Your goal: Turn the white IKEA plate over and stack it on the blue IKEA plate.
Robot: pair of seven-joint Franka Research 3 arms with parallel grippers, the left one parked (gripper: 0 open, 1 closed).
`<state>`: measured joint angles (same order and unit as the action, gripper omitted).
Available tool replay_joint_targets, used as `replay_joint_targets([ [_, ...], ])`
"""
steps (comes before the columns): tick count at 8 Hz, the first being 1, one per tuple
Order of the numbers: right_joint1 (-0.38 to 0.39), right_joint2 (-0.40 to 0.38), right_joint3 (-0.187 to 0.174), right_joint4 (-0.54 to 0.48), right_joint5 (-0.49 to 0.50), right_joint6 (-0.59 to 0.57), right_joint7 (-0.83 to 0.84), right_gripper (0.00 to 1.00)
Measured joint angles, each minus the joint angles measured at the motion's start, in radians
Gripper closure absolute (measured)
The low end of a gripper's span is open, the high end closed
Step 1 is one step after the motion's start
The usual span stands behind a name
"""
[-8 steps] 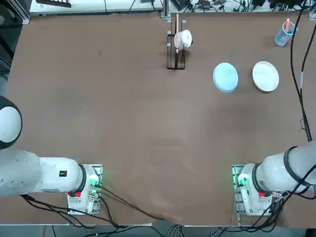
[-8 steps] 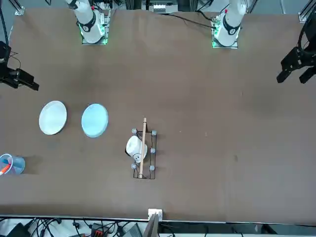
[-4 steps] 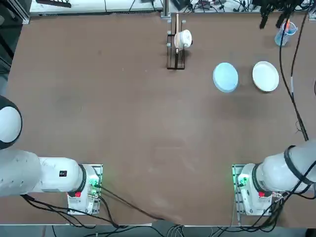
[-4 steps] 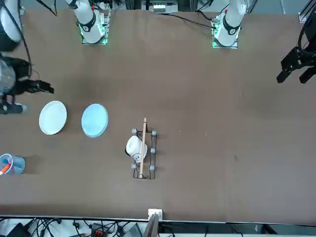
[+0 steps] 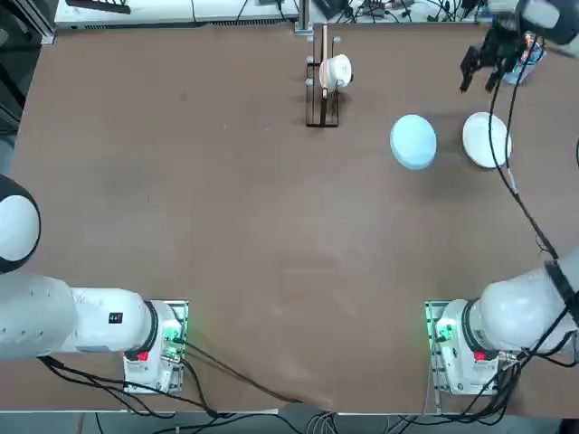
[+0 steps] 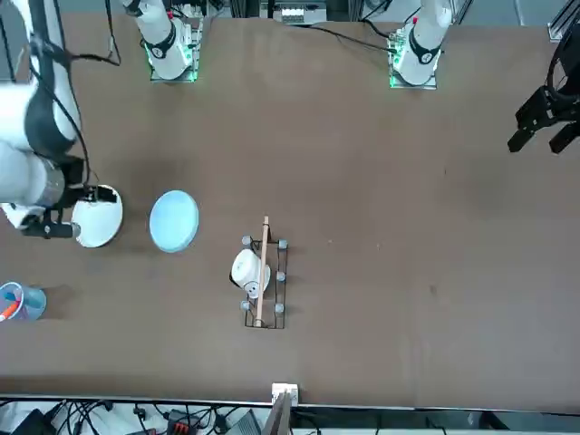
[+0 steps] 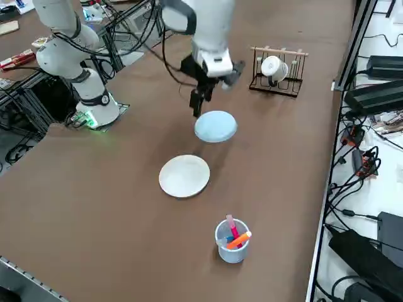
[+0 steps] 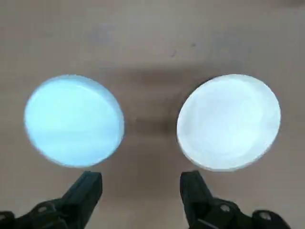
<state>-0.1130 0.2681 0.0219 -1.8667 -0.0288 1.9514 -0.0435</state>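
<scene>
The white IKEA plate [image 5: 485, 143] [image 8: 228, 121] lies flat near the table's far right, and the blue IKEA plate [image 5: 413, 141] [image 8: 74, 120] lies just to its left with a small gap between them. Both also show in the side view, the white plate [image 7: 184, 176] nearer that camera than the blue plate [image 7: 216, 126]. My right gripper [image 5: 479, 70] [image 8: 141, 188] [image 7: 198, 100] hangs well above the table, roughly over that gap. It is open and holds nothing. From the front, the arm covers part of the white plate's [image 6: 101, 222] edge.
A wire and wood rack with a small white cup [image 5: 326, 77] stands at the far middle. A clear blue cup with orange items [image 7: 232, 240] sits at the far right corner. Cables [image 5: 534, 208] trail along the right edge.
My right arm has come down from higher up above the two plates. Its fingers stayed open. The plates have not moved.
</scene>
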Motion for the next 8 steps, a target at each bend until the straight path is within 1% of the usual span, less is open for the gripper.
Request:
replay_joint_targets([
  [2, -0.048, 0.004, -0.002, -0.2, 0.0, 0.29, -0.065, 0.0],
  [3, -0.072, 0.016, -0.002, -0.286, 0.0, 0.415, -0.09, 0.0],
  [4, -0.087, 0.041, -0.002, -0.33, 0.0, 0.489, -0.104, 0.0],
  [6, -0.099, 0.099, -0.002, -0.342, 0.0, 0.556, -0.126, 0.0],
  [8, -0.111, 0.129, -0.002, -0.341, 0.0, 0.583, -0.134, 0.04],
])
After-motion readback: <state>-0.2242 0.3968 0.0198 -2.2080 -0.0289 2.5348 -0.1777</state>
